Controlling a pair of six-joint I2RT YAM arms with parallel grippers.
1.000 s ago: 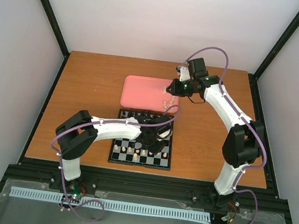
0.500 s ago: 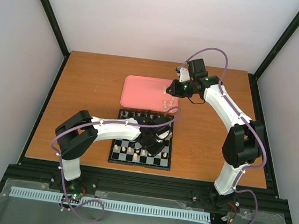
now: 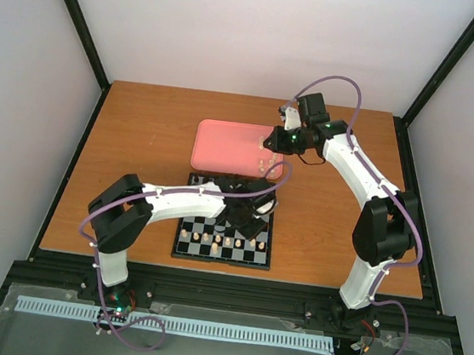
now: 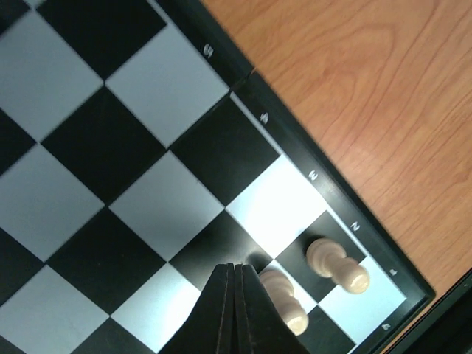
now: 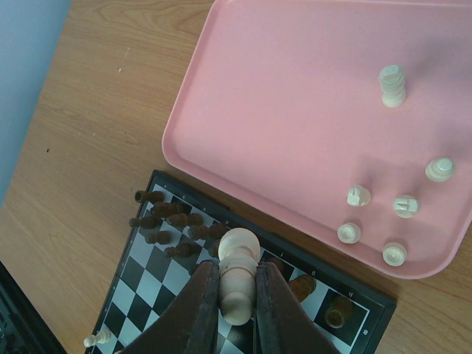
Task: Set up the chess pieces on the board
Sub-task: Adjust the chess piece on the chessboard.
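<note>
The board [image 3: 179, 251] lies near the front of the table, with a row of cream chess pieces [image 3: 212, 242] along its near side. My left gripper [image 3: 257, 216] is shut and empty over the board's right side. In the left wrist view its tips [image 4: 237, 268] hang just above the board [image 4: 110, 147], next to two cream pieces [image 4: 338, 265] in the corner. My right gripper [image 3: 269, 142] is above the pink tray's right edge. It [image 5: 237, 271] is shut on a cream pawn [image 5: 238, 254]. Several more cream pieces [image 5: 357, 196] lie in the tray [image 5: 295, 110].
Dark brown pieces [image 5: 166, 217] crowd the board's far rows. The pink tray [image 3: 228, 142] sits just behind the board. Black frame rails run along the table's sides and front.
My left gripper has risen a little over the board. The right gripper has stayed above the tray edge with the pawn.
</note>
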